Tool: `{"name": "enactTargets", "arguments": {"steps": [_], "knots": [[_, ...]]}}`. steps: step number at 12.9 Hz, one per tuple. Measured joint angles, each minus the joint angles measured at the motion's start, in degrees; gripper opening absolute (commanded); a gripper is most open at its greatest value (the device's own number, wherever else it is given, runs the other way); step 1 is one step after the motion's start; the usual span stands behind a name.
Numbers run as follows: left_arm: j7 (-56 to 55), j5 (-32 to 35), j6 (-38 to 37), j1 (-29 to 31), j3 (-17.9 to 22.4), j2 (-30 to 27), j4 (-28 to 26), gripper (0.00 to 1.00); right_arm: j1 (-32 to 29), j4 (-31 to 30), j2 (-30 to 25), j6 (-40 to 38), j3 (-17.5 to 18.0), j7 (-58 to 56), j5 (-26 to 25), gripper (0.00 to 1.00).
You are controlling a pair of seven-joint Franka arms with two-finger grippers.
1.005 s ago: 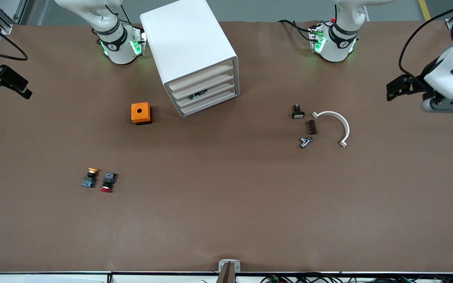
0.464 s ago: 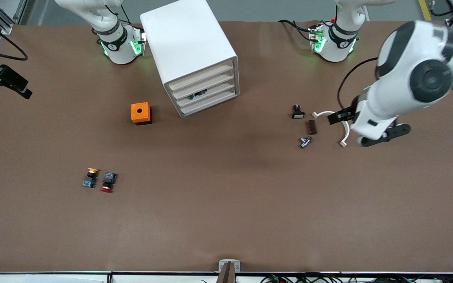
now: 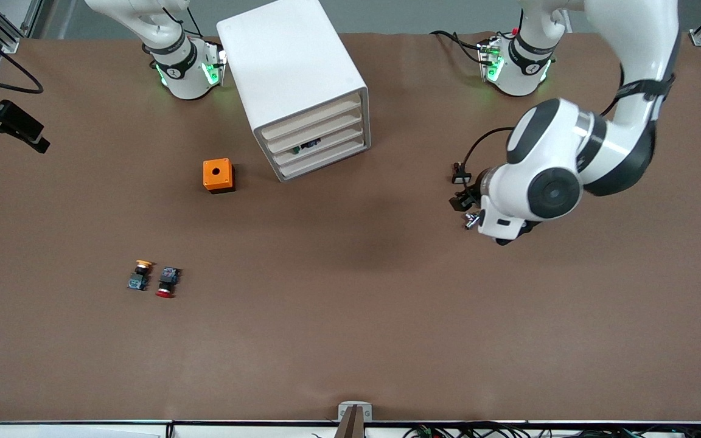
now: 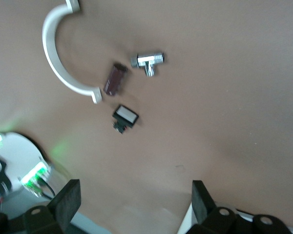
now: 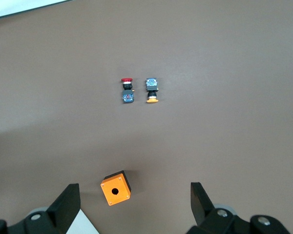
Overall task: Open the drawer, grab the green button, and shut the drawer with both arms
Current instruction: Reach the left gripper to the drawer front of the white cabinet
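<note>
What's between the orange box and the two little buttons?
Nothing. In the front view, only bare brown table separates the orange box from the yellow-capped button and red-capped button.

Light is even and bright from above; I see soft shadows on the table [image 3: 350, 316], motion blur across left wrist view.

In the front view, a dark sliver with a speck of green shows in one drawer [image 3: 335, 145] of the cabinet [image 3: 289, 67]. It is too small for us to call it the button. The frame's top edge cuts off the cabinet's back. The left arm [image 3: 545, 182] hides most of the left gripper [image 3: 461, 201] and the small parts under it; only a black switch and half a metal fitting [image 3: 471, 220] show. The left arm runs out at the top edge.
</note>
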Motion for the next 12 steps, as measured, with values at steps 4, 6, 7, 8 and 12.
{"name": "enactTargets", "arguments": {"steps": [4,6,7,8,12], "knots": [[-21.51,-3.66,0.1,-5.5,-0.05,6.77,1.27,1.0,0.0,0.0,0.0,-0.13,0.04,0.0,0.0,1.0],[-32.45,-7.32,0.08,-8.2,-0.06,9.93,1.43,1.0,0.0,0.0,0.0,-0.14,0.05,0.0,0.01,1.0],[-37.0,-10.22,0.11,-9.35,-0.06,11.84,1.52,1.0,0.0,0.0,0.0,-0.14,0.05,0.0,0.01,1.0],[-40.65,-13.18,0.45,-10.4,-0.07,13.94,1.67,0.99,0.0,0.0,0.0,-0.15,0.05,0.0,0.01,1.0],[-49.15,-26.76,2.38,-13.86,0.06,19.96,2.36,0.91,0.0,0.0,0.0,-0.75,-0.04,0.0,0.01,1.0]]}}
